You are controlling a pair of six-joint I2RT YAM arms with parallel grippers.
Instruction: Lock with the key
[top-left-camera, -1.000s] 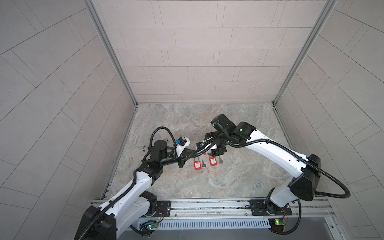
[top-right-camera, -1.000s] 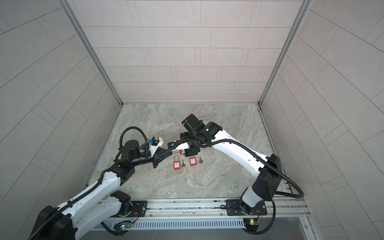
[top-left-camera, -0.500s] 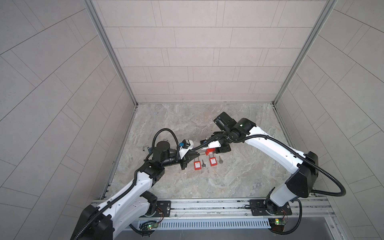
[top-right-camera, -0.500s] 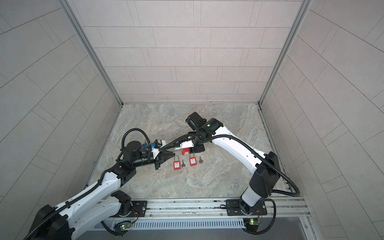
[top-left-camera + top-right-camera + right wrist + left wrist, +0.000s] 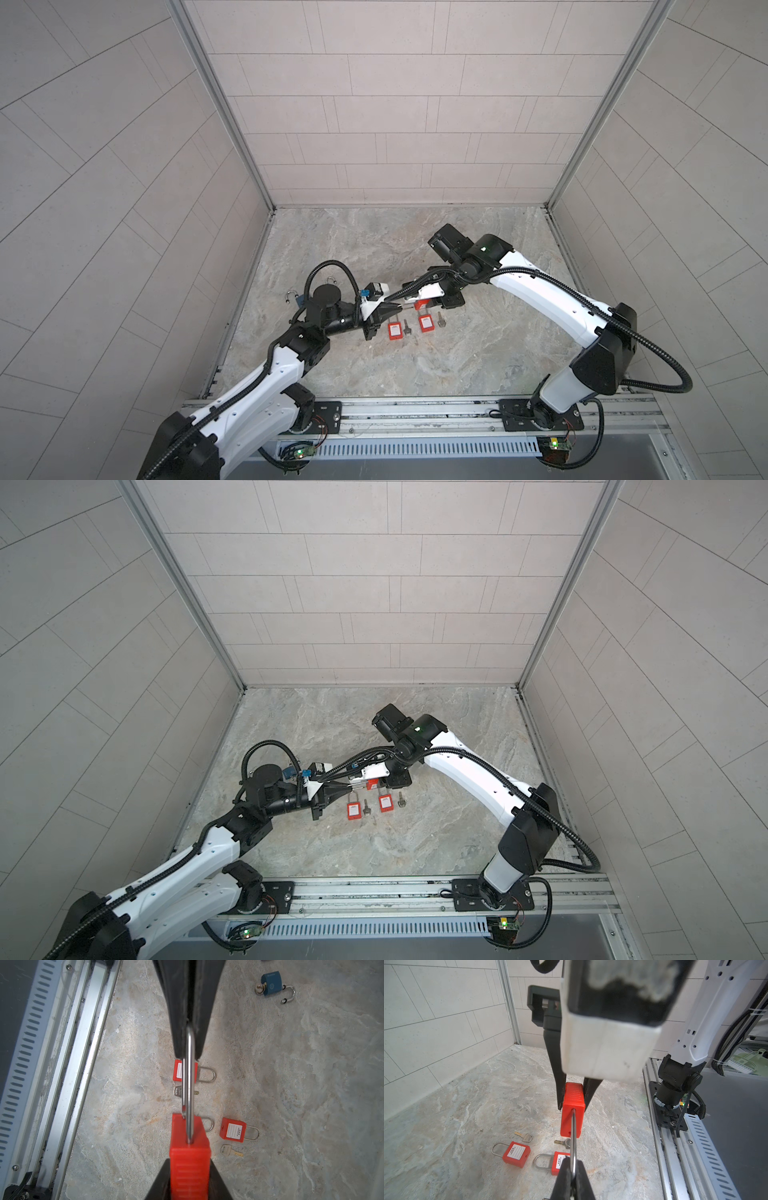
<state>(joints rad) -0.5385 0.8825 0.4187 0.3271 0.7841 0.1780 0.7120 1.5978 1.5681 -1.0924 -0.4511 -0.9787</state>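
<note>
Right claw, wider a second ago, now pinches the red padlock by its body; left claw pressed together on its shackle. Lock hangs between them above the floor. Beneath: three spare padlocks, white labels, print unreadable; three keys. Only the right wrist view shows the blue padlock clearly, shackle open

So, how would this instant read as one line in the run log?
left jaws: shut on shackle | right jaws: gripping held red padlock by its body | keys: lying on floor, untouched
</note>
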